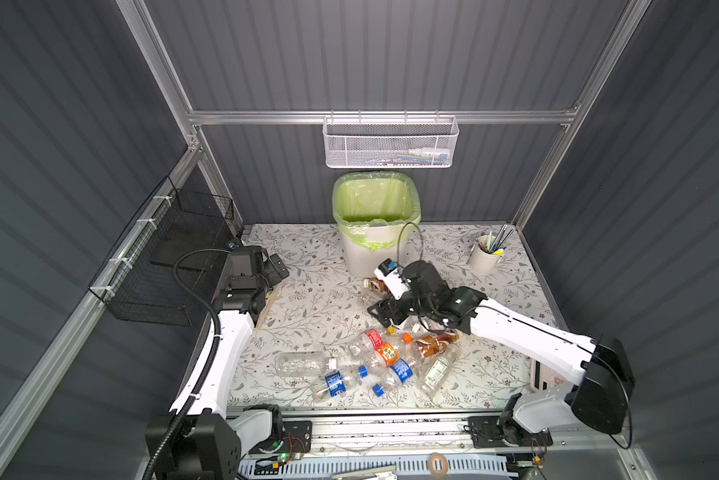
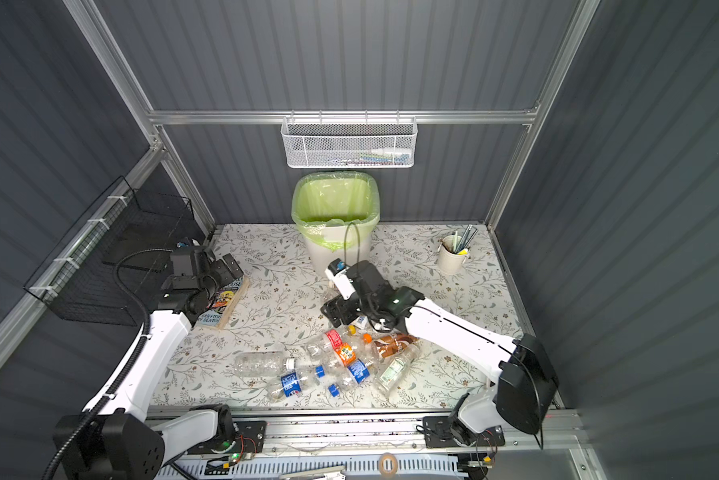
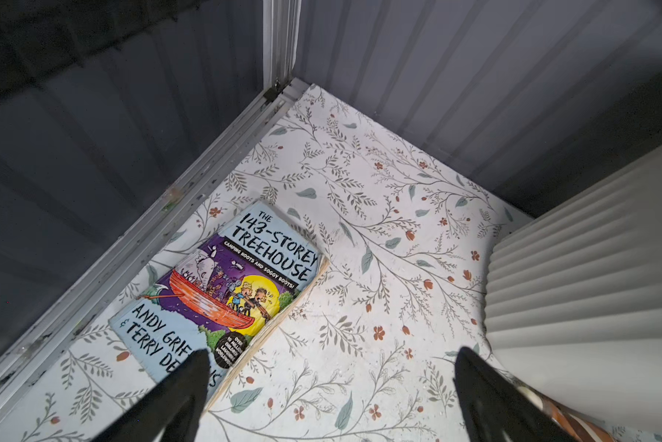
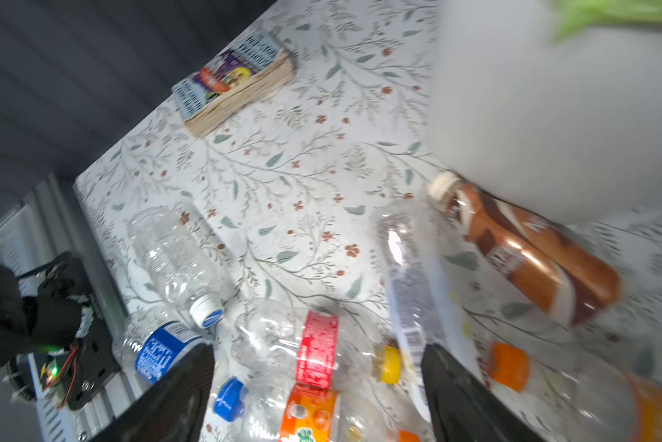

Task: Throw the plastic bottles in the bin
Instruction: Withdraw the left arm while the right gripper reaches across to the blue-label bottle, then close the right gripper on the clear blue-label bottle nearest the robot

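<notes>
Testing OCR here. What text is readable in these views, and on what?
"THE 143-STOREY TREEHOUSE": book cover.
"CAMPING HOOTS AND SOGGY BOOTS!": same cover.
"ANDY GRIF", "& TERRY DE": same cover, rest hidden.
Cover's black badge and labels on the bottles: too small or blurred.

You have bare tabletop (image 1: 316, 299) between the book (image 2: 225, 301) and the heap of plastic bottles (image 1: 385, 355); the bin (image 1: 362, 257) stands behind, a mesh basket (image 1: 391, 143) on the wall above it
</notes>
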Robot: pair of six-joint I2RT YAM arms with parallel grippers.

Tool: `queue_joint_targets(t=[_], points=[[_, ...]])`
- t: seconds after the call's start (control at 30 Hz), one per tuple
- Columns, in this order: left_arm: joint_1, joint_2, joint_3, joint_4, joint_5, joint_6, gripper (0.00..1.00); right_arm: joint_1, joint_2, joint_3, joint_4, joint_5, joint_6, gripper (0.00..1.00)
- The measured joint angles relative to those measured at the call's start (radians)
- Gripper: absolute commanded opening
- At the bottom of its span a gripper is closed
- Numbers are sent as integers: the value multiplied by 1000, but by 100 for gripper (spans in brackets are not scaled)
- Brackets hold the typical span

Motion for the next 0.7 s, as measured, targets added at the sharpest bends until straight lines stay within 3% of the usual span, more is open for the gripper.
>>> queue_joint_targets(t=[0.2,0.7], points=[[38,8,-11,0,48,-8,100,142,176,142,-93,-47,-166,71],[43,5,-25,0,88,-14,100,351,386,294,-302,-67,-400,71]])
